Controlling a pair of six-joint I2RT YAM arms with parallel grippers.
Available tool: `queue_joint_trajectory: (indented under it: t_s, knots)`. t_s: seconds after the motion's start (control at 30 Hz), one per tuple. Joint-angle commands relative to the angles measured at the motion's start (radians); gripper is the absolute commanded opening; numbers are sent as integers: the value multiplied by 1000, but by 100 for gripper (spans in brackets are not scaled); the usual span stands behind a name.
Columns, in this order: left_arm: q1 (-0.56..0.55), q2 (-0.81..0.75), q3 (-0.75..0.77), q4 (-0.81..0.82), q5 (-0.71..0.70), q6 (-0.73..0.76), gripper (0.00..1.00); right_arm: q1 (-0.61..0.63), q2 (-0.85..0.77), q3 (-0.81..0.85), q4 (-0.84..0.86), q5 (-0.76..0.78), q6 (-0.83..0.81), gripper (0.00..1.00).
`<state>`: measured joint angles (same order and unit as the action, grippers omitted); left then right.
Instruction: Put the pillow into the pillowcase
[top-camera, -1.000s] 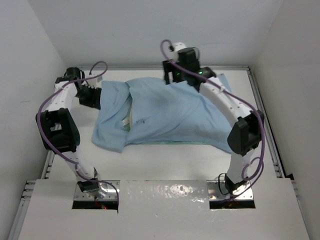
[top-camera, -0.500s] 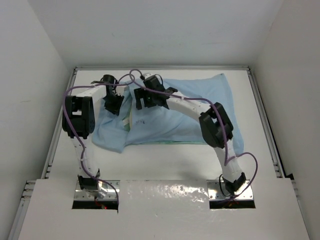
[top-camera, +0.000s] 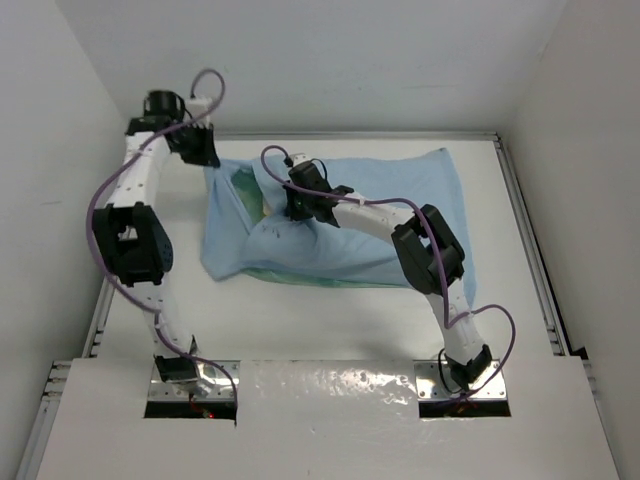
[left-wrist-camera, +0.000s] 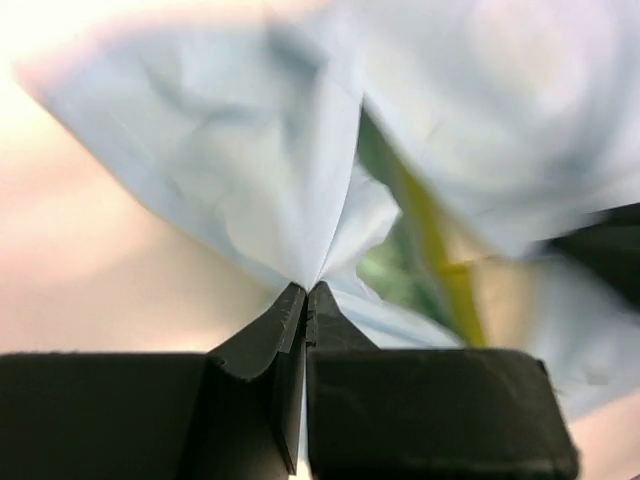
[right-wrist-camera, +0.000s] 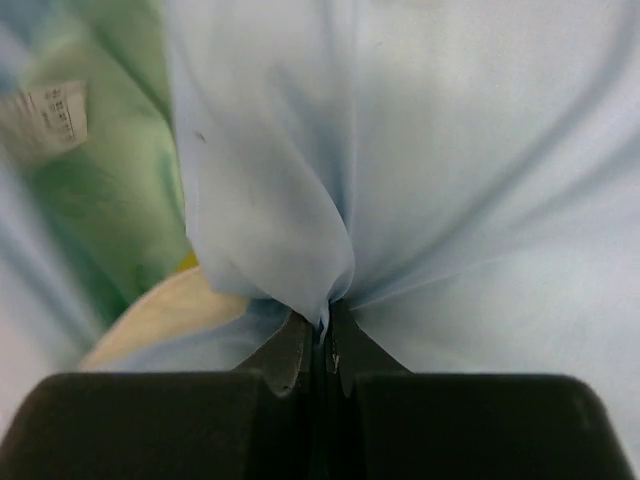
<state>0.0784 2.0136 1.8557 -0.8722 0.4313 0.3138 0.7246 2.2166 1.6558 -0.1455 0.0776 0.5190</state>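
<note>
The pillowcase (top-camera: 380, 215) lies across the far half of the table (top-camera: 330, 325), its mouth at the left end. The pillow (right-wrist-camera: 165, 310) sits inside, its edge showing at that mouth. The left gripper (top-camera: 208, 160) pinches the mouth's far left corner. The right gripper (top-camera: 298, 207), to the right and nearer, pinches the upper layer above the pillow, which lies between them.
</note>
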Motion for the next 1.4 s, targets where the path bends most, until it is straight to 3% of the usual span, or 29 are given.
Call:
queue_joint_trajectory:
  t_s: [0.0, 0.1, 0.27, 0.33, 0.4, 0.43, 0.47, 0.53, 0.57, 0.6, 0.63, 0.67, 0.7, 0.73, 0.8, 0.83, 0.87, 0.9, 0.93, 0.97, 1.0, 1.03, 1.07, 1.1, 1.13, 1.3, 1.37]
  knots:
    - [15, -153, 218, -82, 205, -5, 0, 18, 26, -41, -91, -73, 19, 0]
    - [-11, -151, 211, -119, 291, -1, 0, 18, 29, -7, -72, -73, 44, 0]
    - [-80, -116, 174, -197, 374, 53, 0, 27, 95, 241, -48, -110, 107, 0]
    - [-137, -66, 238, -307, 368, 114, 0, 24, 123, 353, -36, -79, 148, 0]
    - [-122, -38, 275, -333, 345, 166, 0, 7, 167, 412, -10, -36, 182, 3]
    - [-106, -17, 284, -324, 310, 160, 2, -2, 189, 503, -29, -39, 179, 19]
    - [-56, -6, 316, -315, 241, 144, 27, -26, 234, 569, -72, -47, 152, 67]
    - [30, 20, 368, -314, 207, 114, 56, -65, 239, 707, -264, -62, 110, 98]
    - [78, 28, 435, -320, 225, 90, 75, -104, 210, 697, -316, -65, 45, 99]
    - [180, 31, 466, -330, 237, 85, 84, -125, 89, 652, -359, -53, 0, 99]
    - [228, 21, 488, -344, 242, 84, 88, -143, 4, 478, -396, -41, -40, 99]
    - [263, 5, 485, -346, 210, 100, 99, -178, -86, 369, -396, -35, -110, 99]
    - [308, -43, 462, -334, 167, 120, 100, -197, -267, 175, -394, -36, -137, 99]
    - [313, -77, 417, -320, 111, 145, 100, -227, -352, 94, -399, -41, -157, 99]
    - [310, -198, 173, -244, -52, 218, 99, -258, -559, -101, -445, -41, -201, 94]
    - [310, -232, 72, -217, -93, 269, 74, -287, -615, -152, -469, -27, -209, 64]
    - [310, -263, -19, -197, -171, 290, 49, -301, -664, -207, -491, 0, -199, 24]
    - [308, -303, -182, -176, -240, 327, 0, -321, -754, -320, -526, 86, -177, 0]
    - [313, -318, -316, -166, -264, 341, 0, -332, -794, -379, -540, 105, -154, 0]
    - [313, -334, -376, -157, -275, 361, 0, -340, -829, -439, -551, 111, -143, 2]
    - [313, -360, -426, -145, -278, 381, 0, -344, -865, -491, -562, 116, -122, 17]
    - [311, -368, -465, -142, -244, 402, 23, -349, -924, -593, -572, 117, -102, 67]
    - [311, -372, -527, -142, -217, 413, 37, -347, -952, -646, -572, 104, -61, 84]
    - [310, -369, -552, -137, -194, 421, 50, -347, -980, -742, -562, 105, -30, 92]
    - [307, -366, -575, -125, -181, 418, 53, -349, -1004, -786, -554, 106, -1, 99]
    - [284, -343, -705, 68, -189, 335, 76, -350, -1118, -1056, -473, 136, 150, 99]
    - [255, -320, -740, 143, -175, 315, 77, -349, -1141, -1152, -400, 133, 194, 99]
